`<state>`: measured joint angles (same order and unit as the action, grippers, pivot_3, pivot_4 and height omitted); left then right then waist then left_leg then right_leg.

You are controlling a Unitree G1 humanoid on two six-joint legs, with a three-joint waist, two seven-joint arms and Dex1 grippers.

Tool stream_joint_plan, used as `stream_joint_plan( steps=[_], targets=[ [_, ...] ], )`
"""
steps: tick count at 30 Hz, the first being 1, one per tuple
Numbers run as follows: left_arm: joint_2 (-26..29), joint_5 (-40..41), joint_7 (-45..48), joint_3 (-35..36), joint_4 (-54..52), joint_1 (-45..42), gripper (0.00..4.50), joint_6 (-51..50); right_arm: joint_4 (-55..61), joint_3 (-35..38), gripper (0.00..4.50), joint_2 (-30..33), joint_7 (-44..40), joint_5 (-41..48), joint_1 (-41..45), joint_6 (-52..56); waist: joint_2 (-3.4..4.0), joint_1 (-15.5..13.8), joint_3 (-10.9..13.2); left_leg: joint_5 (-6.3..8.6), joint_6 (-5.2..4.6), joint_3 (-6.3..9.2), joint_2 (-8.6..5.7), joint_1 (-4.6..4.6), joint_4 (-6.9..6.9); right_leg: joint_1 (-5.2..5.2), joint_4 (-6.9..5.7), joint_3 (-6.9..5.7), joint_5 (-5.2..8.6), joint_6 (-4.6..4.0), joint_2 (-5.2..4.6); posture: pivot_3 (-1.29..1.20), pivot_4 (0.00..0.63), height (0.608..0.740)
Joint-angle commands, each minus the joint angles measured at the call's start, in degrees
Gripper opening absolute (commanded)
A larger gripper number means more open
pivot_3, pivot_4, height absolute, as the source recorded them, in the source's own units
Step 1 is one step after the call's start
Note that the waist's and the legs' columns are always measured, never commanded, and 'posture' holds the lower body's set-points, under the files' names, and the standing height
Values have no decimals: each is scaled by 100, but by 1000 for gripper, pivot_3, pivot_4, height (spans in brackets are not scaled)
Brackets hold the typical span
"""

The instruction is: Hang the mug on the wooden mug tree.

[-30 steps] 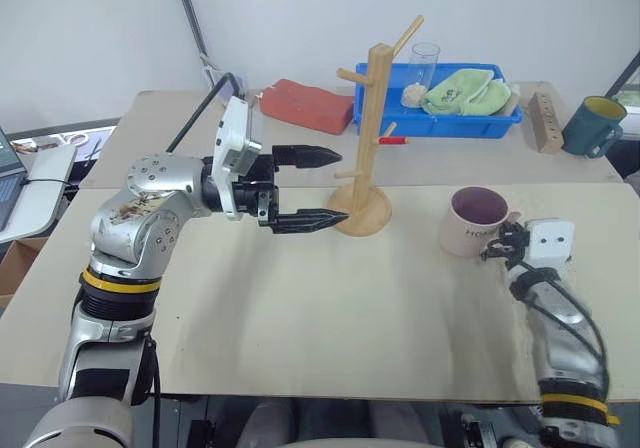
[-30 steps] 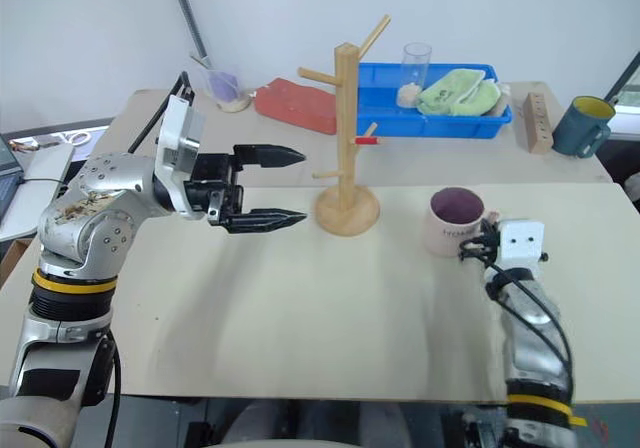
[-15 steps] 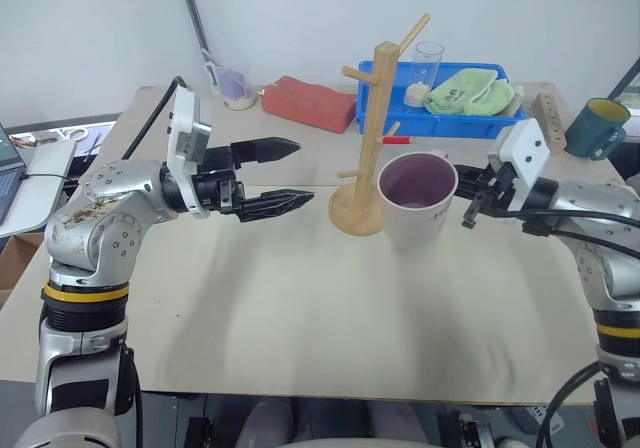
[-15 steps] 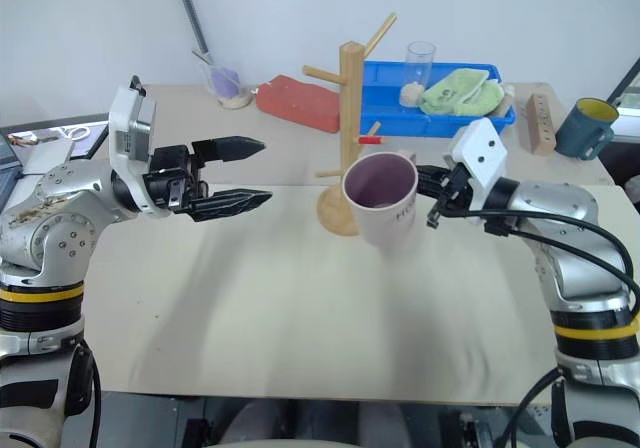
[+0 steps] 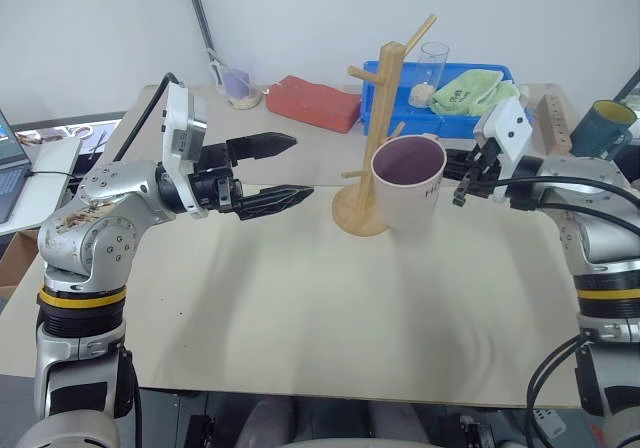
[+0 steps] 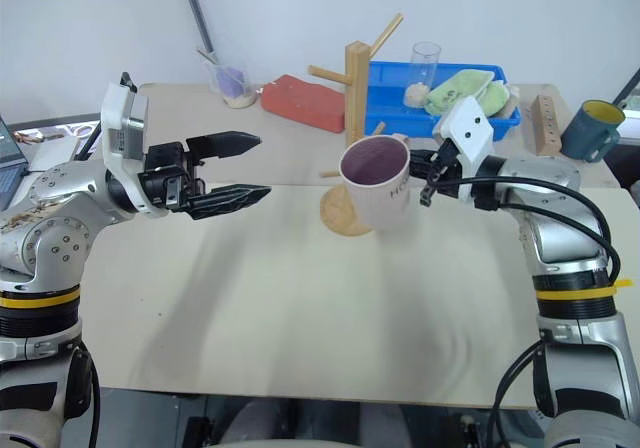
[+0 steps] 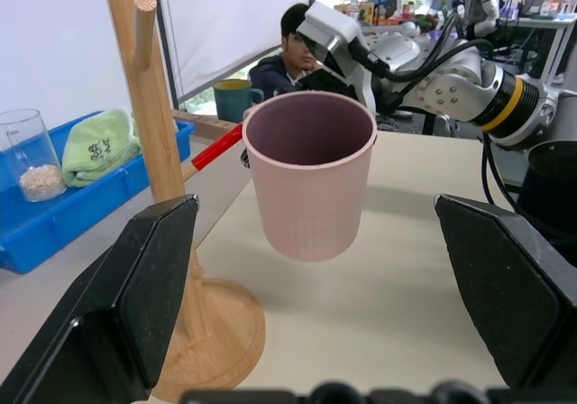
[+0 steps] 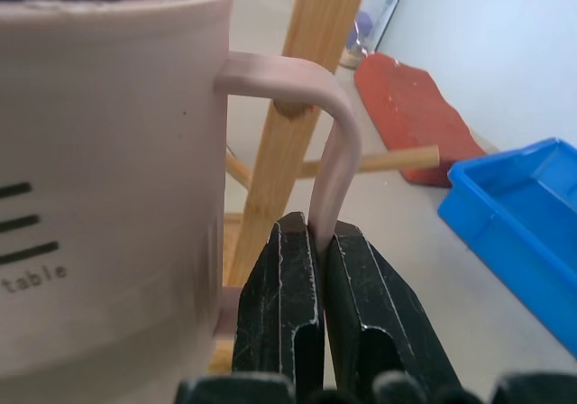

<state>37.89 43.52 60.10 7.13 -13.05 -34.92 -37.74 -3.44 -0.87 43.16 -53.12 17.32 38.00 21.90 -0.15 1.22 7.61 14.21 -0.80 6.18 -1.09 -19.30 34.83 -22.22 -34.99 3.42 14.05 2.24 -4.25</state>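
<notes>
**A:** Where's your mug right now?

**B:** Look at your right gripper (image 8: 317,242): its two black fingers are pressed together on the loop handle, so the mug (image 5: 408,180) hangs upright off the table (image 5: 330,308), dark purple inside facing up. Ahead of those jaws, just behind the mug, stands the wooden mug tree (image 5: 378,128); from the right wrist view its post rises right past the handle, with one peg sticking out sideways beyond it. Whether mug and post touch, I cannot tell.

**A:** And your other side?

**B:** Your left gripper (image 5: 290,168) is held level with its jaws spread wide, nothing between them. The mug and the tree's round base sit straight out in front of that gap, apart from both fingertips.

**A:** What's the surface like?

**B:** A pale beige tabletop made of two boards, with a seam running across under the tree. At the far side you have a blue tray (image 5: 497,72) holding a green cloth (image 5: 470,96) and a clear glass (image 5: 430,64), beside it a red pad (image 5: 312,102), a wooden block (image 5: 554,118) with holes, and a dark teal mug (image 5: 603,126). A white wall stands behind. In the left wrist view, a person sits beyond the table's edge.
</notes>
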Motion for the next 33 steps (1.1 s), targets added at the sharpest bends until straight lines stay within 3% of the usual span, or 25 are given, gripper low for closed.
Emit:
stream_joint_plan(
  steps=[1, 33],
  targets=[
    [87, 115, -12, 142, -158, -35, 4500, 19, -90, 59, 23, -28, -101, -84, 215, -276, 0, 2, 0, 0, 0, 0, 0, 0, 0, 0, 0, 0, 0, 1, 0, 0, 150, 740],
    [150, 115, -6, 53, -123, -108, 4500, 35, -1038, -206, 23, -501, -195, -723, 898, -677, 2, 109, -1, 0, 0, 0, 2, 1, -2, -1, -2, 0, -15, -25, 2, 0, 150, 740]
  ],
)
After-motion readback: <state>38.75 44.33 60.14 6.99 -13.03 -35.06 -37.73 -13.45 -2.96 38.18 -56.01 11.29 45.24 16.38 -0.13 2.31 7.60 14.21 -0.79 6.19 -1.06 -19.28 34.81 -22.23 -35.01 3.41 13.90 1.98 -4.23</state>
